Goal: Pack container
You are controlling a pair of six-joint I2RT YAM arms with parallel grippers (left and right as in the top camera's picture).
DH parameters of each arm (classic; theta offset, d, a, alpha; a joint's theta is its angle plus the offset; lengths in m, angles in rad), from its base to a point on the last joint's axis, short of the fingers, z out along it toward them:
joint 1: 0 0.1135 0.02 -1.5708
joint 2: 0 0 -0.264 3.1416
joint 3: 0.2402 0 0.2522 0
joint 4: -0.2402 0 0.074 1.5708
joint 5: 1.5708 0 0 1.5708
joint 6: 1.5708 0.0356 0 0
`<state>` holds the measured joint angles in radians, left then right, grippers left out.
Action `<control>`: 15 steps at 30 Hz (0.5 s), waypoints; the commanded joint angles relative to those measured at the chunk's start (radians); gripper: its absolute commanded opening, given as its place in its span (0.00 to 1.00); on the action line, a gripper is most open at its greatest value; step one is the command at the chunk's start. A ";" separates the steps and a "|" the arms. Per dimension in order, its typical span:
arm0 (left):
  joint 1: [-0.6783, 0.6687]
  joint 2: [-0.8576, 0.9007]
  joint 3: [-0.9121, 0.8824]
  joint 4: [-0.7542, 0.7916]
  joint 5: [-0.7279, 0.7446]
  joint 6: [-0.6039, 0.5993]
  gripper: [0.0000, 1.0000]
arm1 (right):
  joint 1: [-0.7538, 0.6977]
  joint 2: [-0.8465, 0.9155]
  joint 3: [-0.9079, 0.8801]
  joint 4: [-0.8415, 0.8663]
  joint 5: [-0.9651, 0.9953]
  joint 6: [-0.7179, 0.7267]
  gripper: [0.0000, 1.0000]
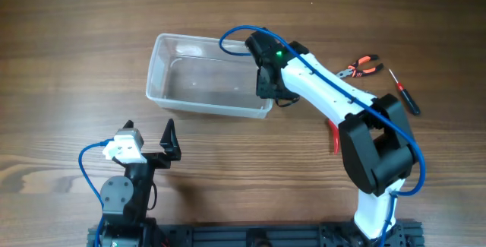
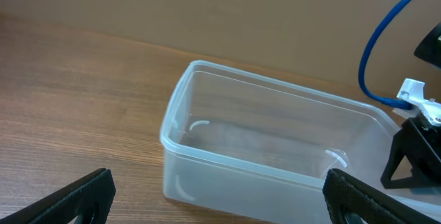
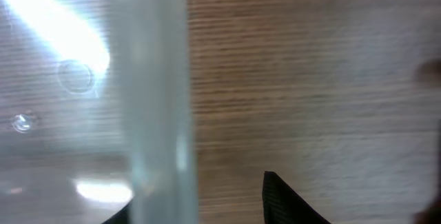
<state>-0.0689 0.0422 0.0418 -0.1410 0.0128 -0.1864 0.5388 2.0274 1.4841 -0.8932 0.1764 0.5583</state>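
Container [image 1: 156,68] stands empty at upper centre of the table, with pliers [image 1: 358,67] and screwdriver [image 1: 404,91] well apart to its right, so I judge packing not yet started. Right gripper [image 1: 269,87] is at the tub's right end. Only the right wrist view shows its fingers spread astride that wall, pinching nothing, so the next move is probably dragging the tub to the right. Left gripper [image 1: 149,137] is spread wide, idle.

Workshop-like bench: wood-grain table [image 1: 68,64], pliers [image 1: 361,68] and a screwdriver [image 1: 403,90] lying on it
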 commanded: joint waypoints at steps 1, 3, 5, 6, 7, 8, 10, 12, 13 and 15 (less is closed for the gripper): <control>0.006 -0.002 -0.004 -0.001 -0.003 -0.012 1.00 | -0.036 0.007 0.016 -0.013 0.105 -0.143 0.44; 0.006 -0.002 -0.005 -0.001 -0.003 -0.012 1.00 | -0.061 0.007 0.016 -0.021 0.104 -0.190 0.44; 0.006 -0.002 -0.004 -0.001 -0.003 -0.012 1.00 | -0.094 0.007 0.016 -0.026 0.114 -0.232 0.43; 0.006 -0.002 -0.004 -0.001 -0.003 -0.012 1.00 | -0.110 0.007 0.016 -0.028 0.124 -0.248 0.43; 0.006 -0.002 -0.004 -0.001 -0.003 -0.012 1.00 | -0.132 0.007 0.016 -0.026 0.123 -0.270 0.42; 0.006 -0.002 -0.005 -0.001 -0.003 -0.012 1.00 | -0.153 0.007 0.016 -0.020 0.117 -0.287 0.42; 0.006 -0.002 -0.004 -0.001 -0.003 -0.012 1.00 | -0.178 0.007 0.016 -0.001 0.095 -0.350 0.40; 0.006 -0.002 -0.004 -0.001 -0.003 -0.012 1.00 | -0.194 0.007 0.016 0.026 0.069 -0.421 0.39; 0.006 -0.002 -0.004 -0.001 -0.003 -0.012 1.00 | -0.196 0.007 0.016 0.031 0.069 -0.429 0.39; 0.006 -0.002 -0.004 -0.001 -0.003 -0.012 1.00 | -0.196 0.003 0.016 0.042 0.059 -0.455 0.38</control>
<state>-0.0689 0.0422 0.0418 -0.1410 0.0128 -0.1864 0.3389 2.0274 1.4837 -0.8665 0.2470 0.2153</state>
